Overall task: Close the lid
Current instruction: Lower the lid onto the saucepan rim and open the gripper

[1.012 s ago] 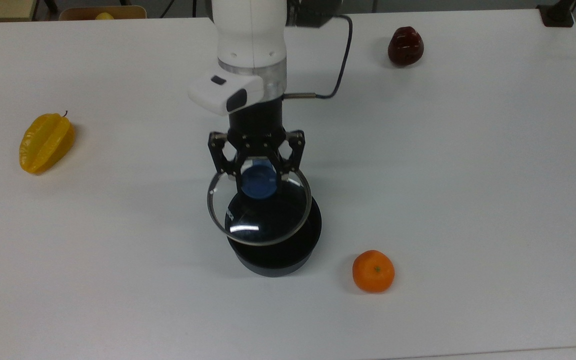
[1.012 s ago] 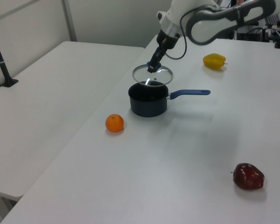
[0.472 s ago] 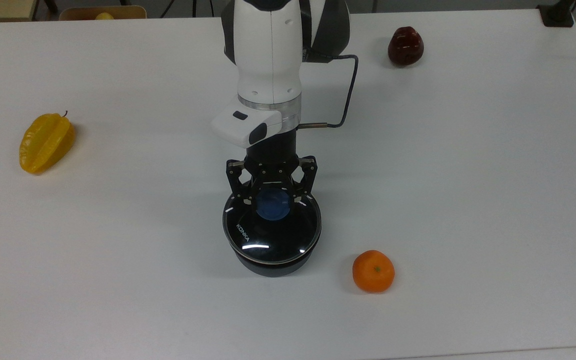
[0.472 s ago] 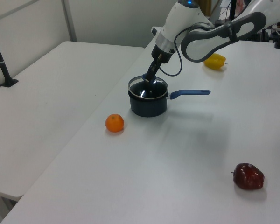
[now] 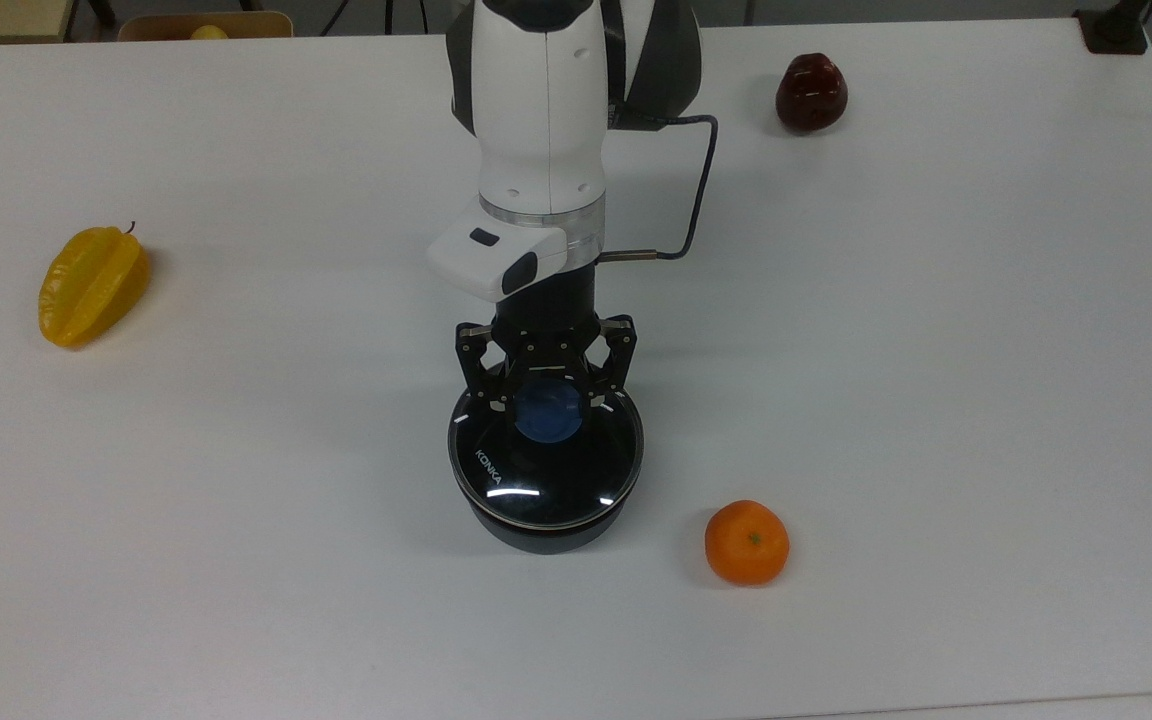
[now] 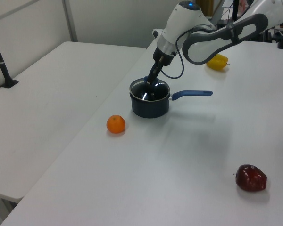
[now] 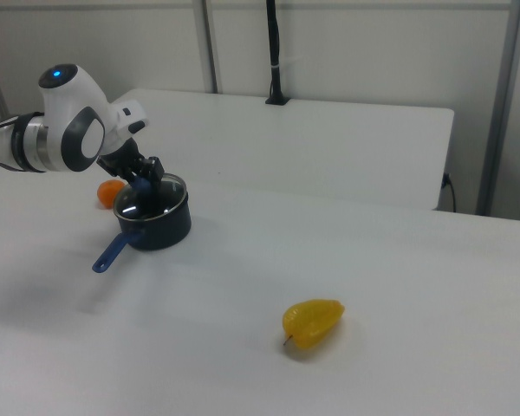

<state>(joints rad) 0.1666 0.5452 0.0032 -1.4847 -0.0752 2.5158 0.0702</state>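
With the glass lid [image 5: 545, 462] sitting level on the black saucepan [image 6: 150, 107] and the gripper [image 5: 546, 399] clamped on its blue knob [image 5: 547, 413], the fingers should part gently before lifting straight up.

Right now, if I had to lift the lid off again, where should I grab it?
By the blue knob at the lid's centre, coming straight down from above. The glass dome is smooth and sits flat on the saucepan; the tool already straddles that knob.
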